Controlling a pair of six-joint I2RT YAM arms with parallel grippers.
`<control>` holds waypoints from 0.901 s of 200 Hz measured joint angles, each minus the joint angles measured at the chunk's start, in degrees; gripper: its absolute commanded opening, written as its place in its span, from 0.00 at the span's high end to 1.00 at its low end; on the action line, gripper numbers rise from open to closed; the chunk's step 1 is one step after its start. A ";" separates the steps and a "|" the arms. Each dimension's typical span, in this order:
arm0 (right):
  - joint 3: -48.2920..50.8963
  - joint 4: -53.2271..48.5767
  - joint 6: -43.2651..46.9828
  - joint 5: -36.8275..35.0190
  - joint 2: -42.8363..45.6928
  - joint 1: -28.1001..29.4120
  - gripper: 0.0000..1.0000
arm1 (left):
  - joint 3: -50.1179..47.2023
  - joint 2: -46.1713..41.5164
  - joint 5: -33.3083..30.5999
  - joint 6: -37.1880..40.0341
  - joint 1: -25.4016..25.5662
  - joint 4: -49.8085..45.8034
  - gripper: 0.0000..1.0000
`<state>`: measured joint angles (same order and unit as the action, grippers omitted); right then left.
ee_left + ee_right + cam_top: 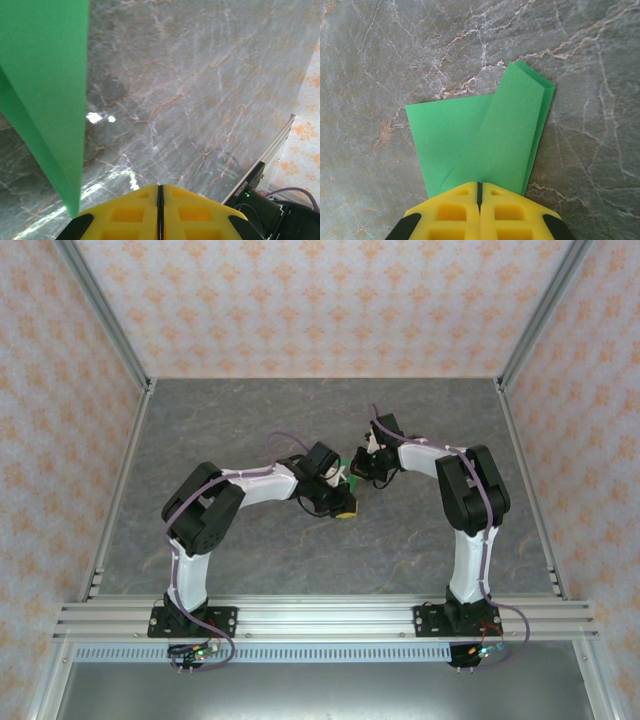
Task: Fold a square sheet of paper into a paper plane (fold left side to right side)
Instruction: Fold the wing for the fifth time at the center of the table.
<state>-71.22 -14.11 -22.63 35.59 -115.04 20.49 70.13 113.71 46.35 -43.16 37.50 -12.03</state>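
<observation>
Bench: grey marbled top, and all the action is at its middle.

Sheet: the square sheet of paper is over the bench's middle. It's part-folded, with one flap lying slanted across the rest. From the left wrist it looks lifted off the bench, not flat on it.

Risk: I reckon the fold ends up crooked, since that flap already sits skewed. Thin paper held by one edge can also slip out or buckle if it gets dragged along the bench.

Right pincer: over the bench's middle, jaws pressed together, and it looks to be pinching the sheet's near edge.

Left pincer: also over the bench's middle, jaws slightly open with nothing between them. The sheet's point hangs just beside it, and I can't tell if they touch. It could poke or dent the sheet.
</observation>
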 measured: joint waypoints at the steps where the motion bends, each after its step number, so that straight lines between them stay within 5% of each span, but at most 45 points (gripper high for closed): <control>1: 0.00 0.00 0.02 0.00 0.00 0.00 0.97 | 0.00 0.04 -0.04 0.00 0.00 0.00 0.90; 180: -0.04 -0.09 0.39 -0.04 0.00 0.00 0.97 | 0.04 0.90 -2.05 0.00 -1.62 -0.20 0.90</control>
<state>-71.26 -14.20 -22.24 35.55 -115.04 20.49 70.17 114.61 44.29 -43.16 35.88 -12.23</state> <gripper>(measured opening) 0.067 0.100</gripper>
